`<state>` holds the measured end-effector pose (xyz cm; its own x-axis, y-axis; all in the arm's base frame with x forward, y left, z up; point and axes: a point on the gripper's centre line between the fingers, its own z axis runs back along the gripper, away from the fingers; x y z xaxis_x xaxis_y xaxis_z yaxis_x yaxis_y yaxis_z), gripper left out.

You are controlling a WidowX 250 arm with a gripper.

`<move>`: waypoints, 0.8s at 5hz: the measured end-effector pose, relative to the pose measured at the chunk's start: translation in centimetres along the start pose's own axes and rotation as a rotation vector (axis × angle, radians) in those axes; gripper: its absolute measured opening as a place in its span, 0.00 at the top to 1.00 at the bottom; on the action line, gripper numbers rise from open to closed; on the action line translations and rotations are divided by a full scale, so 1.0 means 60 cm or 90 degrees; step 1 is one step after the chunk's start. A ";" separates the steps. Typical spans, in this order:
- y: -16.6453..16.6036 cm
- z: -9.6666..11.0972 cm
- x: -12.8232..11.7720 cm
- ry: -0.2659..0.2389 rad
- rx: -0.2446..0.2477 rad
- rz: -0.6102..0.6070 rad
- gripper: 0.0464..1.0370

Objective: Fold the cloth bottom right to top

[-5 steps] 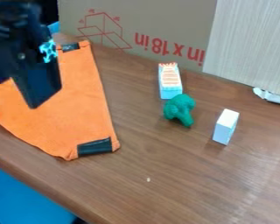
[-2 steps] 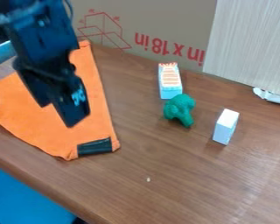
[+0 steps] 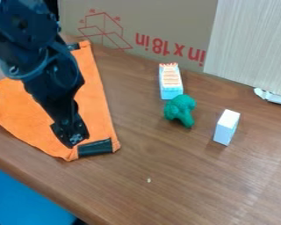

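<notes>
On the wood-grained table [image 3: 184, 184], the matte orange cloth [image 3: 99, 112] lies at left beneath my angular gripper [image 3: 72, 139]; whether my jaws are apart or together, I cannot tell. Beyond stand knobbly green broccoli [image 3: 180, 109] and a boxy carton [image 3: 171, 82].

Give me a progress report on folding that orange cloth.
Done: none of the fold, by the look of it; the orange cloth is spread out, its bottom-right black patch far from the top one.
In hand: the tool is just left of the bottom-right patch; whether it has hold of any cloth, I cannot tell.
Left: likely gripping that corner, bringing it to the top and letting go.
</notes>
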<state>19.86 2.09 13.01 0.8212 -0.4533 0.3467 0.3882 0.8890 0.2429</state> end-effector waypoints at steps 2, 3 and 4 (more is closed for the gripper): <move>0.001 -0.081 -0.017 0.014 0.028 -0.039 0.04; 0.003 -0.121 -0.021 0.021 0.038 -0.048 0.04; 0.006 -0.145 -0.020 0.022 0.049 -0.054 0.04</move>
<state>22.64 3.52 4.81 0.8012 -0.5227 0.2914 0.4246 0.8397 0.3386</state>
